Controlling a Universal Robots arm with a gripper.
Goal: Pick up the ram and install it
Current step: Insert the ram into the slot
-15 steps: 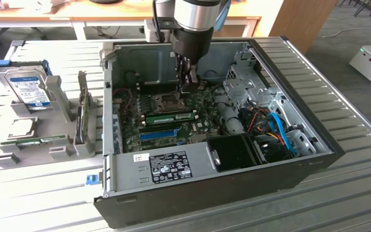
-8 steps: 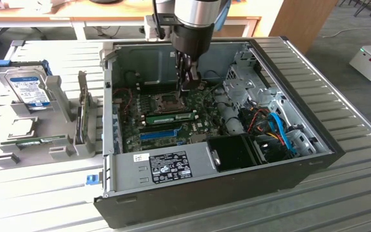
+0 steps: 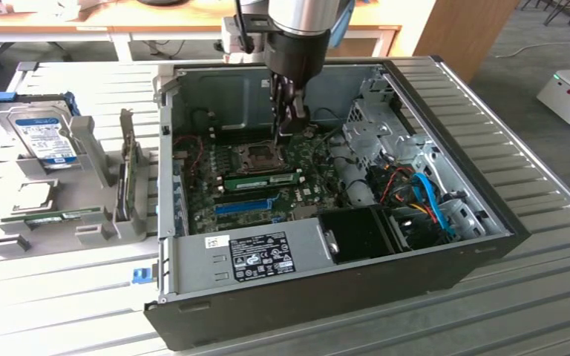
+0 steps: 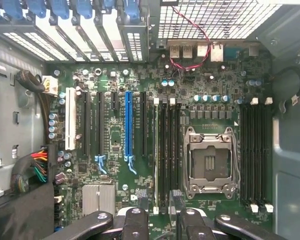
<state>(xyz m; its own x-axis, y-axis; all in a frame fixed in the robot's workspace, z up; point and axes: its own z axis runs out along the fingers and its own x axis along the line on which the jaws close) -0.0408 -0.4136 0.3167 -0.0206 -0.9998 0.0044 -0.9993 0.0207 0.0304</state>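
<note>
Pincer [image 3: 292,130], jaws apart, above the ram [image 3: 265,180] upright on the motherboard [image 3: 214,160]

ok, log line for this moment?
gripper: open, empty | ram: in slot beside CPU socket | gripper above ram, not gripping

An open computer case [image 3: 295,311] sits on the ribbed surface [image 3: 542,282], a blue-labelled hard drive [image 3: 47,133] at its nine o'clock. Inside, a processor socket [image 3: 261,154] lies at twelve o'clock of a blue slot [image 3: 243,206].
</note>
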